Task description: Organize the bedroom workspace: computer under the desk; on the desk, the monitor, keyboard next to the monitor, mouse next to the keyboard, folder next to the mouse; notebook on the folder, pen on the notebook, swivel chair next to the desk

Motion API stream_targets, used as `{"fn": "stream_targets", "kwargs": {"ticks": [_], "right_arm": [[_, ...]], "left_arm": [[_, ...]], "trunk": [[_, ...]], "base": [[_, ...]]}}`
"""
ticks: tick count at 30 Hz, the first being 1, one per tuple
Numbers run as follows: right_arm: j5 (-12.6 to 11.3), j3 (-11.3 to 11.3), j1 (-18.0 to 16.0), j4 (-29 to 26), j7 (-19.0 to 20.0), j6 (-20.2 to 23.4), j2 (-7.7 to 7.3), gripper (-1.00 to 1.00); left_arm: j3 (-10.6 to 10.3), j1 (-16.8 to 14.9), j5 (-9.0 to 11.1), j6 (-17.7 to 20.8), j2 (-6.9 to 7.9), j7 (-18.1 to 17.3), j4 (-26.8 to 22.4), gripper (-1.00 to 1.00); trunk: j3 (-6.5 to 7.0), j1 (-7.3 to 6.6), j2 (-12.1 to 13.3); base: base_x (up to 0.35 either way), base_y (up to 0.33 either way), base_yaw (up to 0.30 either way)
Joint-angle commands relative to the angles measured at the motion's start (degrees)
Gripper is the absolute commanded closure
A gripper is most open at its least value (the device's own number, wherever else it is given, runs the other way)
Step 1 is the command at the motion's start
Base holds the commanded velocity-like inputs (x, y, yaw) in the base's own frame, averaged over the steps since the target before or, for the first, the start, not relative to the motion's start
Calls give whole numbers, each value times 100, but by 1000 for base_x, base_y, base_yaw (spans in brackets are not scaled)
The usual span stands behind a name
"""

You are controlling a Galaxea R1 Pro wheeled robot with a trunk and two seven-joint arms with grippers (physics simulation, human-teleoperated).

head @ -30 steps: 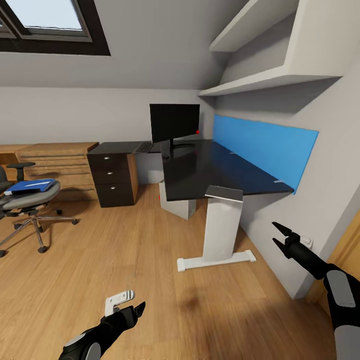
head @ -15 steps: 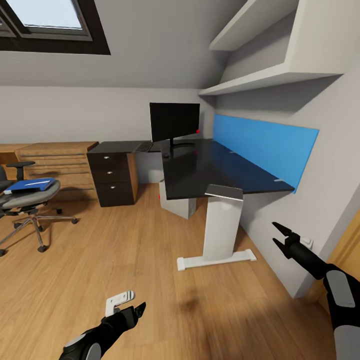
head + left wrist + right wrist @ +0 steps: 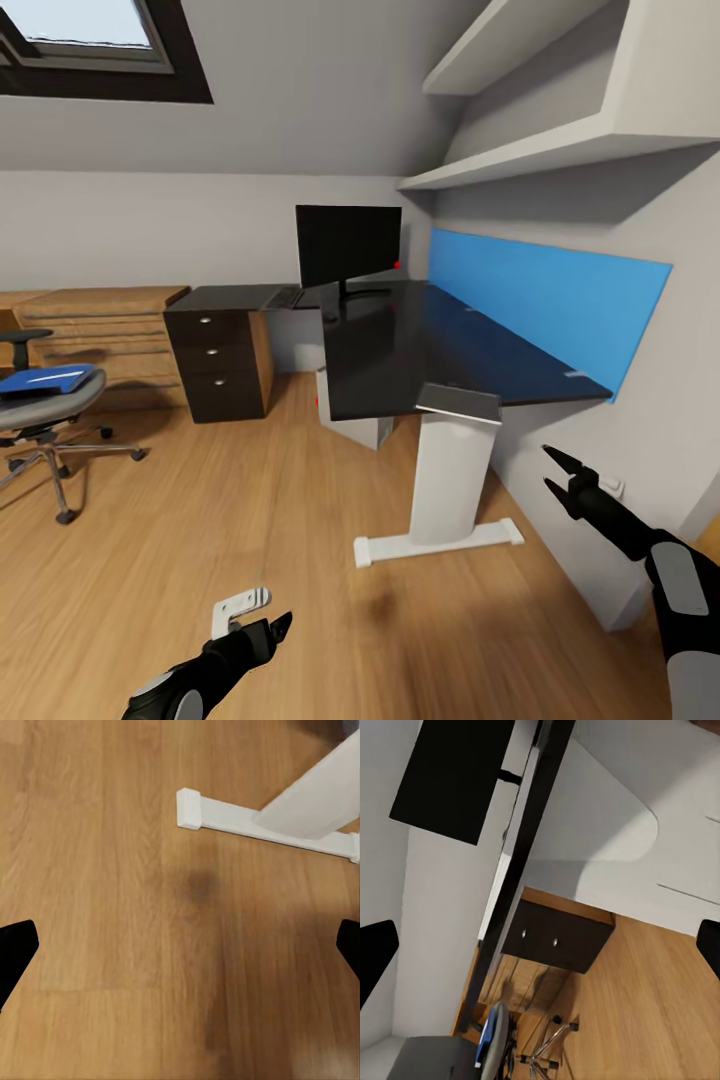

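Showing folder (image 3: 42,380): flat bright blue, on swivel chair (image 3: 45,410) seat.

The left arm (image 3: 190,675) is black and shiny with a grey patch near its lower end. The left gripper (image 3: 262,612) has a white bracket with small holes and two black pointed fingers. The right arm (image 3: 680,590) is black with a big grey padded part. The right gripper (image 3: 553,472) has two thin black pointed fingers.
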Motion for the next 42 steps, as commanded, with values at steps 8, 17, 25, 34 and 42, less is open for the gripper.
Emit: {"fn": "stream_targets", "kwargs": {"ticks": [8,17,25,34,42], "right_arm": [[-7,-9,-5,28,4,40,15,-100],[-7,-6,-5,83,2,40,23,-100],[-7,-6,-5,98,1,40,34,-100],[-7,-6,-5,99,1,40,36,-100],[-7,-6,-5,99,1,40,36,-100]], "left_arm": [[20,-1,38,31,-2,-7,2,-100],[21,-1,40,31,-2,-13,3,-100],[21,-1,40,31,-2,-8,3,-100],[21,-1,46,31,-2,-6,3,-100],[21,-1,47,31,-2,-6,3,-100]], "trunk": [[-5,3,-2],[-5,3,-2],[85,-107,199],[247,-305,560],[337,-414,760]], "base": [[295,84,0],[118,71,0],[11,7,0],[0,0,0],[0,0,0]]}}
